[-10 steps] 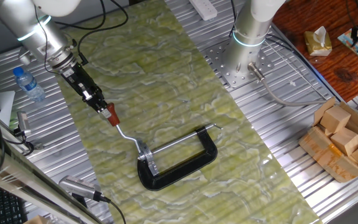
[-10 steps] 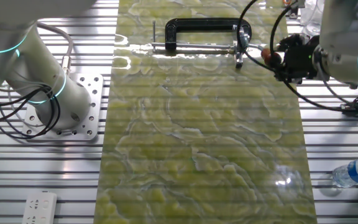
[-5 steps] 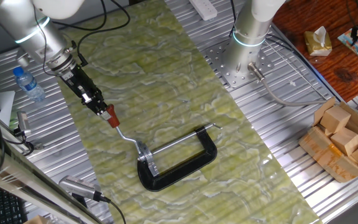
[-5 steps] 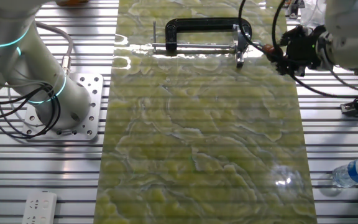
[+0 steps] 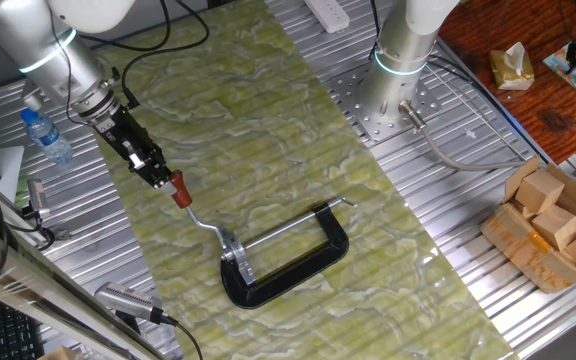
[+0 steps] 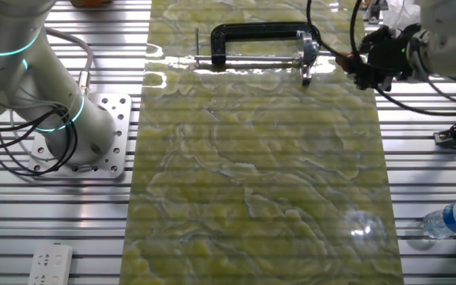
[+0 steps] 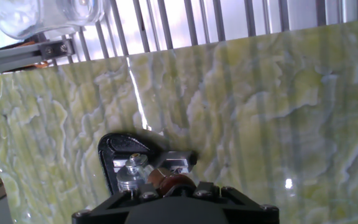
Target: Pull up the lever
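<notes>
One arm works here. In one fixed view, the gripper (image 5: 168, 183) is closed on the red-brown knob of the lever (image 5: 200, 215), taking it at the far end, probably because the longest reach turns it most easily. The thin rod runs from the knob down and right to the silver bracket (image 5: 231, 247) of the black clamp (image 5: 298, 268), which lies flat on the green mat (image 5: 268, 130).

In the other fixed view, the lever (image 6: 328, 56) lies nearly level, knob toward the gripper (image 6: 350, 63), its long axis continuing the line of the screw rod (image 6: 248, 59).

In the hand view, the knob (image 7: 166, 181) sits pinched right at the fingertips, the bracket (image 7: 166, 158) just beyond.
</notes>
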Robot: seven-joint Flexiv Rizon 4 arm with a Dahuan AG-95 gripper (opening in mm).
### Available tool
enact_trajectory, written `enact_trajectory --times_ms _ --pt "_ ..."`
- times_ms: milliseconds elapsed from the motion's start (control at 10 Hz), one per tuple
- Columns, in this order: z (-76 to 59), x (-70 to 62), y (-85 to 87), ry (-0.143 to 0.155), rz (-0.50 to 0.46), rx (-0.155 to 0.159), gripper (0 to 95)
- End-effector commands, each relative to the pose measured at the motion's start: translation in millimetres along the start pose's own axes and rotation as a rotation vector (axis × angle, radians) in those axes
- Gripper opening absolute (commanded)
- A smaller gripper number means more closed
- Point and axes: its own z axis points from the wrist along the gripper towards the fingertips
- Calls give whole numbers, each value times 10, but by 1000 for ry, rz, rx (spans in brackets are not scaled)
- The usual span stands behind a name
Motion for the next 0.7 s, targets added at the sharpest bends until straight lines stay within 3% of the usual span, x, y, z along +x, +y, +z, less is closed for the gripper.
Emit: enact_trajectory --times_ms 100,700 --pt "12 31 23 -10 0 5 190" --pt "-19 31 117 -23 15 36 190"
